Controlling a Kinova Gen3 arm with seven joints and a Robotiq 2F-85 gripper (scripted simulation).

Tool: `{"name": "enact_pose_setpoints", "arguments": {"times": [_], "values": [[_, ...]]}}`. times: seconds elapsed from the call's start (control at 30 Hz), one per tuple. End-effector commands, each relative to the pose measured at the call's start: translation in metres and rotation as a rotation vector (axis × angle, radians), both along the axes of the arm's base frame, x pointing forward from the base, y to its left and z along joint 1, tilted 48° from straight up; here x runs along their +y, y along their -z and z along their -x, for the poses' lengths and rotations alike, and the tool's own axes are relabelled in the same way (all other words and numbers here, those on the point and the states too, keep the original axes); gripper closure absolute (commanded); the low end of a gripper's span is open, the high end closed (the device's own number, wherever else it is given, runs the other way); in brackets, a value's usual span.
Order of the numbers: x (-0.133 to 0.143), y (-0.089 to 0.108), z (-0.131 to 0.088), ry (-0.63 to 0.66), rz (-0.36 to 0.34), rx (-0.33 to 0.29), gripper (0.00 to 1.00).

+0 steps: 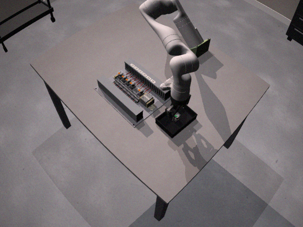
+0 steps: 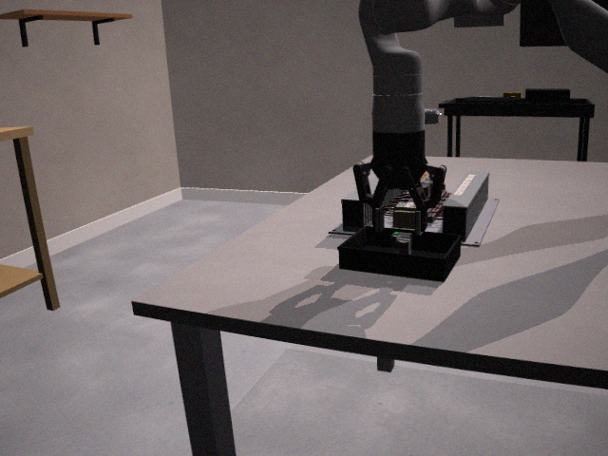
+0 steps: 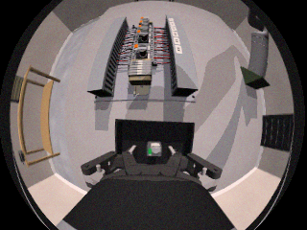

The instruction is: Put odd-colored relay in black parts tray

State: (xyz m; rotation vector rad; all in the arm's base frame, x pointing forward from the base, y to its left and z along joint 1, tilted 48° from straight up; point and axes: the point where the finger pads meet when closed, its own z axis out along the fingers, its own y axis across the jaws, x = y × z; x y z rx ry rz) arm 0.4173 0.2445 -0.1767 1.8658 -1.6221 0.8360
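Observation:
The relay with the green button point(image 1: 176, 117) point(image 2: 403, 240) point(image 3: 154, 148) is inside the black parts tray point(image 1: 163, 128) point(image 2: 392, 265) point(image 3: 126, 130), its button visible from above. My gripper point(image 1: 174, 113) point(image 2: 398, 229) point(image 3: 152, 150) points down over the tray. Its fingers are partly open, and the wrist view shows a gap on each side of the relay. The fingertips are about level with the tray's rim in the exterior view. Several orange-button relays point(image 1: 126, 79) point(image 3: 142, 28) stand in a row of sockets, with a gap in the row toward the tray end.
Two grey slotted ducts point(image 1: 117, 100) point(image 2: 468, 206) point(image 3: 181, 64) flank the socket row. A beige block point(image 1: 147, 99) point(image 2: 404, 218) point(image 3: 140, 72) stands at the row's end nearest the tray. A green plate point(image 1: 203, 48) point(image 3: 254, 78) stands by the arm's base.

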Motion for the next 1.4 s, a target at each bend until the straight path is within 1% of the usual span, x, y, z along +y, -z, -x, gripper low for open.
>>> {"name": "enact_pose_setpoints", "arguments": {"times": [0.0, 1.07, 1.17, 1.3, 1.37], "values": [[0.005, -0.003, 0.001, -0.006, -0.001, 0.005, 0.39], [0.007, -0.005, 0.002, -0.006, -0.001, 0.005, 0.39], [0.010, -0.009, 0.002, -0.006, -0.001, 0.005, 0.39], [0.023, -0.021, 0.004, -0.006, -0.001, 0.005, 0.39], [0.023, -0.021, 0.004, -0.006, -0.001, 0.005, 0.39]]}}
